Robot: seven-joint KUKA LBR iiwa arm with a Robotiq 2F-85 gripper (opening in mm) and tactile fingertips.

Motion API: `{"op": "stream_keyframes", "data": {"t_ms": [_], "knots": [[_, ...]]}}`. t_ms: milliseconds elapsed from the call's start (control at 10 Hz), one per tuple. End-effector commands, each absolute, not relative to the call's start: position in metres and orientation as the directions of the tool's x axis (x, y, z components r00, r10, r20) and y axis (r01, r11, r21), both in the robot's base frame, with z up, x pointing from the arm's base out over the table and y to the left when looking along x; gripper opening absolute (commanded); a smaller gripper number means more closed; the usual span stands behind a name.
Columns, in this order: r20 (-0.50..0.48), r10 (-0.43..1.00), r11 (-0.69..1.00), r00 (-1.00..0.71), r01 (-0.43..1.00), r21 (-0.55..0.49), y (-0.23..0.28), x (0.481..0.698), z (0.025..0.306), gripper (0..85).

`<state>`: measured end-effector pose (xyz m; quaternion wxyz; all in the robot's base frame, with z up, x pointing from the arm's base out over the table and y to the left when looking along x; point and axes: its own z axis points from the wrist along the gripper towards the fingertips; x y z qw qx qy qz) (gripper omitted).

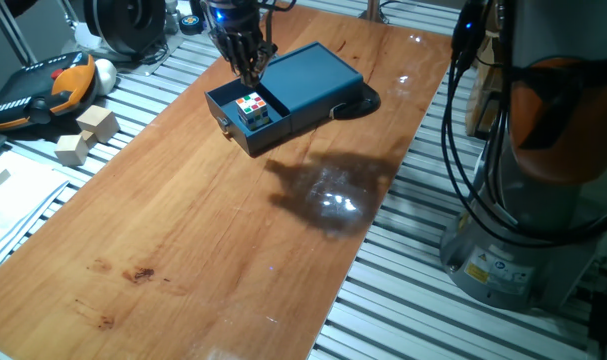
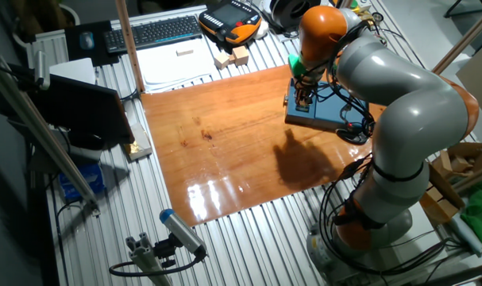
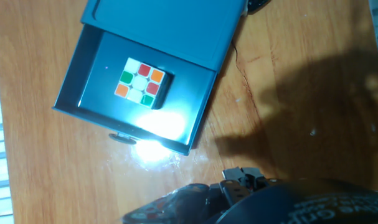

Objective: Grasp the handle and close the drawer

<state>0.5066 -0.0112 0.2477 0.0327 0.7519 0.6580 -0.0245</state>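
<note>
While the drawer (image 1: 245, 118) stands pulled out of its dark teal box (image 1: 313, 80), I log the end effector (image 1: 247, 62) hanging high above the drawer's front corner, at the handle end, clear of the tray. Fingers point down and look bunched close in one fixed view, and they are shut together; the hand view shows only dark housing at its lower edge.

Drawer sits near the far end of the wooden counter (image 1: 213, 230), open side facing the counter's long bare stretch. The handle (image 3: 119, 137) shows in the hand view as a small knob on the middle of the drawer's front face, untouched, the end effector on the same side of the drawer as it. Inside the drawer lies a puzzle cube (image 3: 139, 83), roughly central, white, red, orange and green tiles up.

Beyond the drawer's left side, off the counter, two wooden blocks (image 1: 85, 135) rest on the slatted frame, with an orange-and-black pendant (image 1: 38, 88) just past them
</note>
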Motion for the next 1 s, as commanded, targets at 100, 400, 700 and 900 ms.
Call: {"op": "stream_keyframes", "data": {"t_ms": [100,400,700,900], "knots": [[-0.091,0.987,-0.13,0.13,0.992,0.003,-0.011,0.507,0.247,2.0],[-0.079,0.986,-0.146,0.146,0.989,0.008,-0.009,0.516,0.239,2.0],[-0.051,0.982,-0.181,0.181,0.983,0.01,-0.006,0.532,0.225,2.0],[-0.052,0.98,-0.191,0.192,0.981,0.012,-0.003,0.544,0.209,2.0]]}}
